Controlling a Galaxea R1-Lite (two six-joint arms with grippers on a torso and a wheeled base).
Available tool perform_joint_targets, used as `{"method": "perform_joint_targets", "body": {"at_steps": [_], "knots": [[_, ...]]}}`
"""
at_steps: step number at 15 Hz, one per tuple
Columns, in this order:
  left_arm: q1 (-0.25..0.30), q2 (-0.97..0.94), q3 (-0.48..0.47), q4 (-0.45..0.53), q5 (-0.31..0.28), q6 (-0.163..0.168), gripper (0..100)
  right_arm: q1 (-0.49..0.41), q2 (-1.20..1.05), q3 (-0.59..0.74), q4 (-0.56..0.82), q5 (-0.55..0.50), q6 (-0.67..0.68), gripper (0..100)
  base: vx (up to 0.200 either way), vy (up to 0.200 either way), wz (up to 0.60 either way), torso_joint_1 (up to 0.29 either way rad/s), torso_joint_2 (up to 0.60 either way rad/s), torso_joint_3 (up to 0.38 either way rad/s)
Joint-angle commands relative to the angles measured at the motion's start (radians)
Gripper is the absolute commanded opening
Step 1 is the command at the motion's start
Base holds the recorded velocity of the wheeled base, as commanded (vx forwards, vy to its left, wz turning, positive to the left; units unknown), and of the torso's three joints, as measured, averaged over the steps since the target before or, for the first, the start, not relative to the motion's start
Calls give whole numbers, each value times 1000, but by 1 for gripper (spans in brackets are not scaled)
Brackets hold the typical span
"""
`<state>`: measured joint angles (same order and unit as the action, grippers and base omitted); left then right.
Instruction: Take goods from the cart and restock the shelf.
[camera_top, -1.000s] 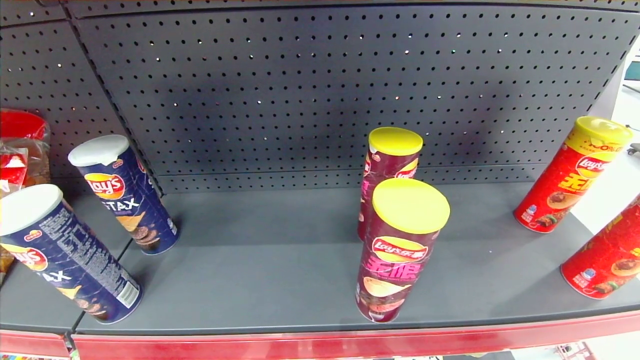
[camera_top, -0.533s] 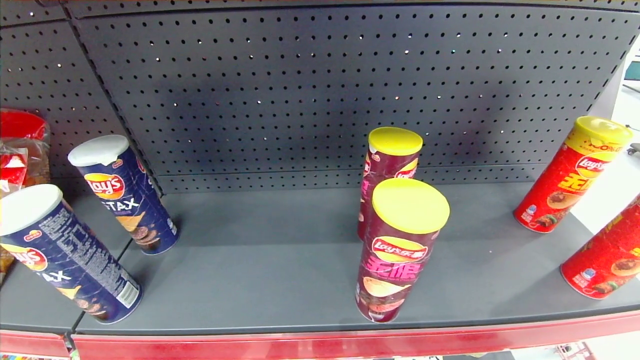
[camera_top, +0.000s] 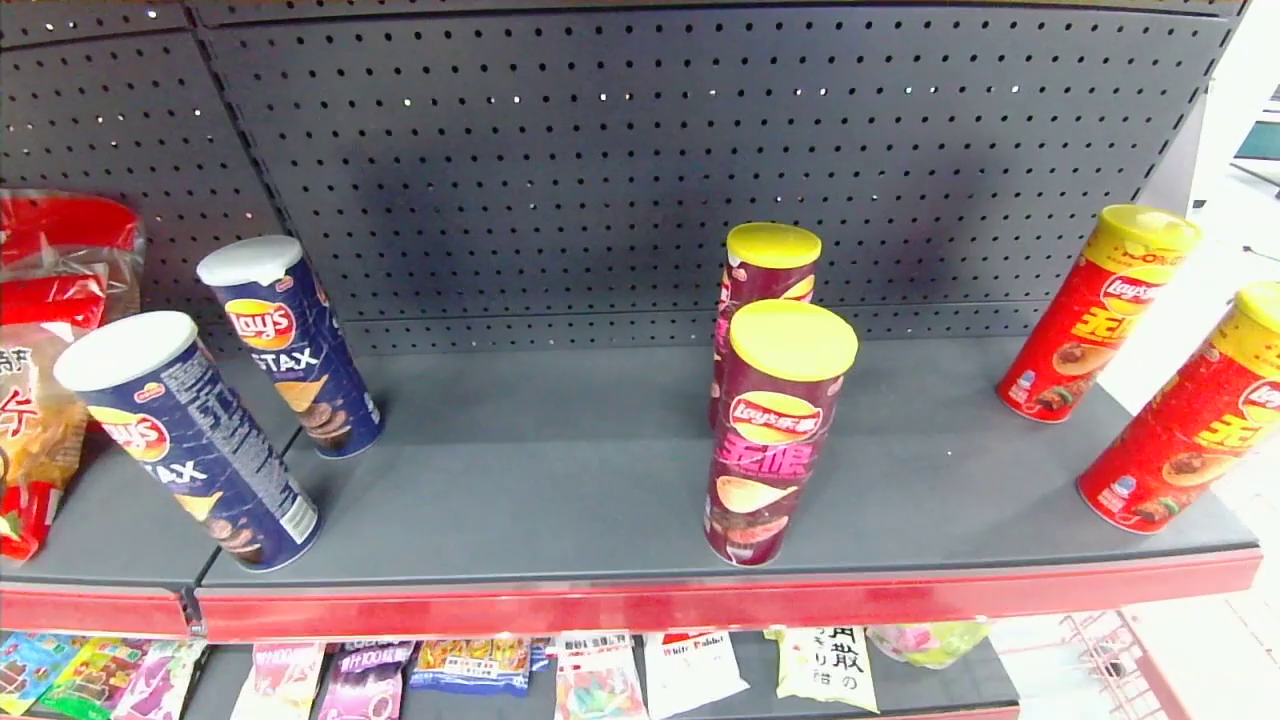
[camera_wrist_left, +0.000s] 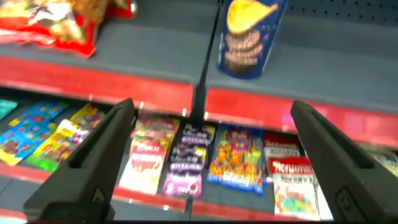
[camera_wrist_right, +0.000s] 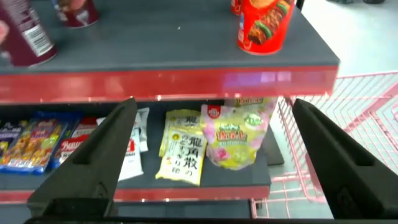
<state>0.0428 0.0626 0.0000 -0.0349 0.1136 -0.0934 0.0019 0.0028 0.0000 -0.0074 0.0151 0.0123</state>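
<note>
On the grey shelf (camera_top: 560, 480), six chip cans, all upright. Near the middle, a front maroon can (camera_top: 775, 430) with a yellow lid, close to the red edge strip (camera_top: 700, 605); directly behind it a rear maroon can (camera_top: 765, 270), whether touching or apart cannot tell. Toward the left, a front blue can (camera_top: 190, 440) and a rear blue can (camera_top: 290, 345), both white-lidded, apart from each other. At the right end, a rear red can (camera_top: 1100, 310) and a front red can (camera_top: 1185, 440), the latter near the shelf's corner. Further left, snack bags (camera_top: 50, 300) against the perforated back panel (camera_top: 650, 170).

Left hand (camera_wrist_left: 214, 168): spread wide, nothing between its fingers (camera_wrist_left: 93, 168). Hangs in front of the red edge strip, lower than the shelf top, with the front blue can beyond it and well apart.

Right hand (camera_wrist_right: 214, 165): likewise gaping and holding nothing. Faces the shelf's right end, with the front red can beyond the strip, well apart from it.

Beneath the strip, a lower shelf with flat snack packets (camera_top: 600, 675). Beside that shelf's right end, a pink wire cart (camera_wrist_right: 348, 149), clear of both hands.
</note>
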Motion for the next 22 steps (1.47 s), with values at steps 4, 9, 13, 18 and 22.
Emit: {"method": "perform_joint_targets", "body": {"at_steps": [4, 9, 13, 18, 22], "knots": [[0, 3, 0, 12, -37, 18, 100, 1, -1, 0, 0, 2, 0, 100, -50, 0, 0, 1, 1, -2], [0, 5, 0, 30, -83, 66, 100, 1, -1, 0, 0, 2, -2, 100, 0, -120, 0, 4, 0, 0], [0, 3, 0, 30, -81, 55, 100, 1, -1, 0, 0, 3, -6, 100, 0, 0, 0, 0, 0, 0], [-50, -44, -6, 27, -155, 158, 100, 1, -1, 0, 0, 3, -6, 100, 0, 0, 0, 0, 0, 0], [-78, 344, -357, 24, -227, 21, 100, 1, -1, 0, 0, 3, -6, 100, 0, 0, 0, 0, 0, 0]]}}
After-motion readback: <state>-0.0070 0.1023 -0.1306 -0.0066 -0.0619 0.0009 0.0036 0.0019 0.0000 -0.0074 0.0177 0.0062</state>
